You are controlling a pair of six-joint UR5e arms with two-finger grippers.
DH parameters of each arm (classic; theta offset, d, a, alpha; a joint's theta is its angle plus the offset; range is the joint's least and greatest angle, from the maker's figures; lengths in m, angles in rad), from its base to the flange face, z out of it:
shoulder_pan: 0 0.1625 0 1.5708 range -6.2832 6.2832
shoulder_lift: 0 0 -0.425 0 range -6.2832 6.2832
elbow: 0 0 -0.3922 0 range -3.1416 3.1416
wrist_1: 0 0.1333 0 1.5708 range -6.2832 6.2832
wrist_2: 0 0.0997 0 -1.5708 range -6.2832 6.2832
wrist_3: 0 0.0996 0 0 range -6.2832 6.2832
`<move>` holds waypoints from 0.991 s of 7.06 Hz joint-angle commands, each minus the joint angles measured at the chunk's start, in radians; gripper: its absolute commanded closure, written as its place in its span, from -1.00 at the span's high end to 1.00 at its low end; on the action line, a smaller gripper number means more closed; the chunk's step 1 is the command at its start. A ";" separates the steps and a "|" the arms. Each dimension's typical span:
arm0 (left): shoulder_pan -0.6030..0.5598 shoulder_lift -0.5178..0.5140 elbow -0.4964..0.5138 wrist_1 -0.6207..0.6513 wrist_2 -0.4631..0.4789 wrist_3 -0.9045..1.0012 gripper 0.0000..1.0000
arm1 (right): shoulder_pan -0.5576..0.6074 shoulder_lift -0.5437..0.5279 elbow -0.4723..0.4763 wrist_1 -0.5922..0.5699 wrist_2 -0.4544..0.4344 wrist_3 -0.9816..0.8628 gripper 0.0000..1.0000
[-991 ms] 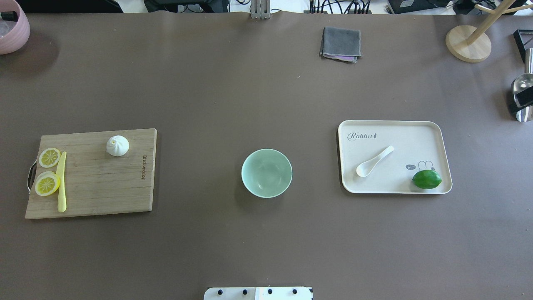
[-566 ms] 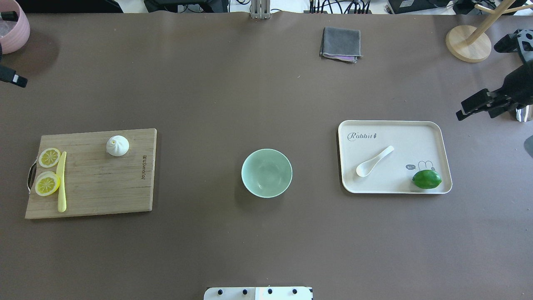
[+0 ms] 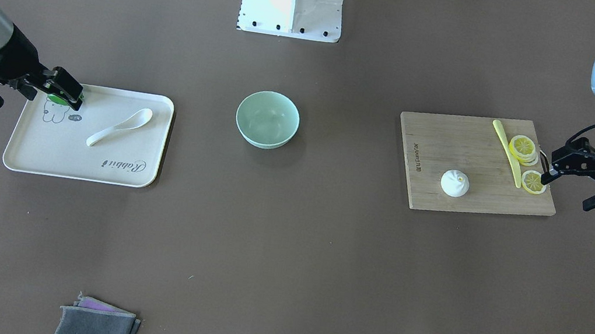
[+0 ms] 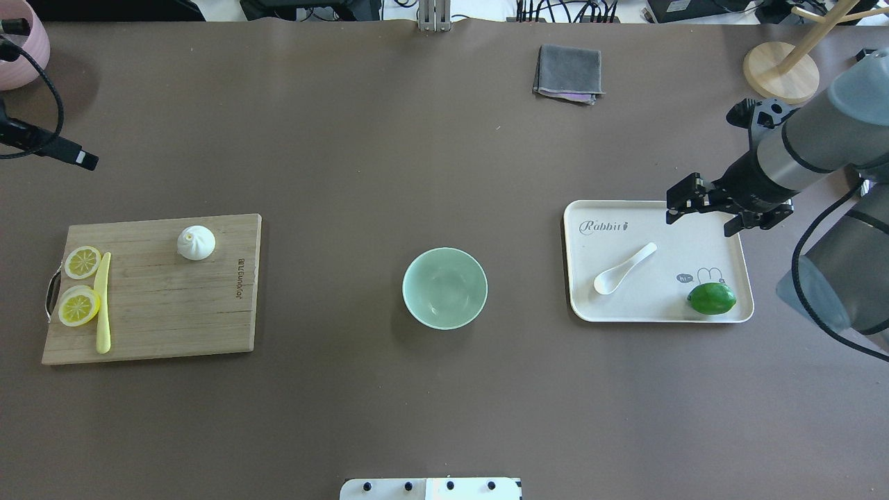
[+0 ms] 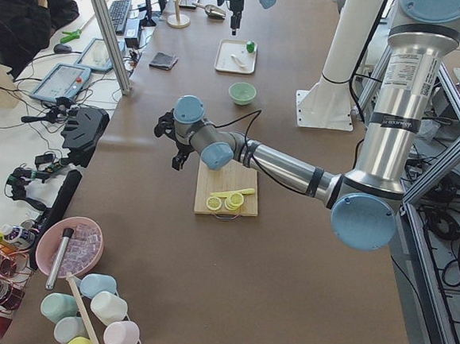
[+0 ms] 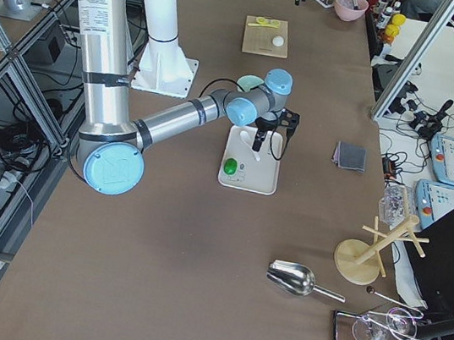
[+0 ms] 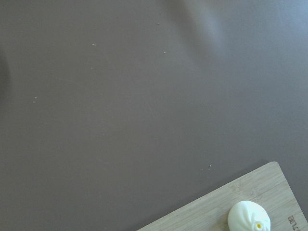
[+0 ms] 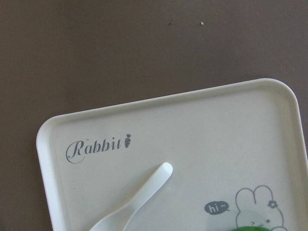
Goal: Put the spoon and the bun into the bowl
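While neither the spoon (image 4: 624,269) nor the bun (image 4: 196,243) has been picked up, you are at the approach step, and the mint-green bowl (image 4: 444,288) sits empty on the table between them. Your right gripper (image 4: 700,215) hangs with its jaws spread over the far edge of the cream tray (image 4: 576,305), just beyond the spoon's handle tip. The spoon lies diagonally on the tray, scoop toward the bowl, and is well apart from the lime (image 4: 712,298) in the near corner.

Your left gripper (image 3: 568,190) is also spread and holds nothing. It hovers off the outer far side of the cutting board (image 4: 173,312), well apart from the bun, which rests near the board's far inner corner.

Next, I judge, each arm has to come down over its own item. The thin spoon handle lies low on the tray, so you will likely need a careful pinch across it. The bun has bare board all round it. The lemon slices (image 4: 80,305) and yellow knife (image 4: 103,305) stay at the opposite end. Between both items and the bowl there is only bare table.
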 commanded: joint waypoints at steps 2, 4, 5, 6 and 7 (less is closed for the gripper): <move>0.026 -0.013 0.001 -0.015 0.000 0.000 0.96 | -0.097 0.022 -0.029 0.003 -0.080 0.206 0.98; 0.029 -0.021 0.002 -0.015 0.000 0.000 0.96 | -0.132 0.063 -0.104 0.005 -0.144 0.268 0.96; 0.037 -0.022 0.004 -0.015 0.000 0.000 0.96 | -0.141 0.063 -0.123 0.031 -0.152 0.271 0.94; 0.037 -0.022 0.005 -0.015 0.000 0.002 0.96 | -0.147 0.066 -0.170 0.083 -0.156 0.273 0.90; 0.037 -0.024 0.004 -0.015 0.000 0.002 0.96 | -0.149 0.071 -0.221 0.145 -0.158 0.276 0.88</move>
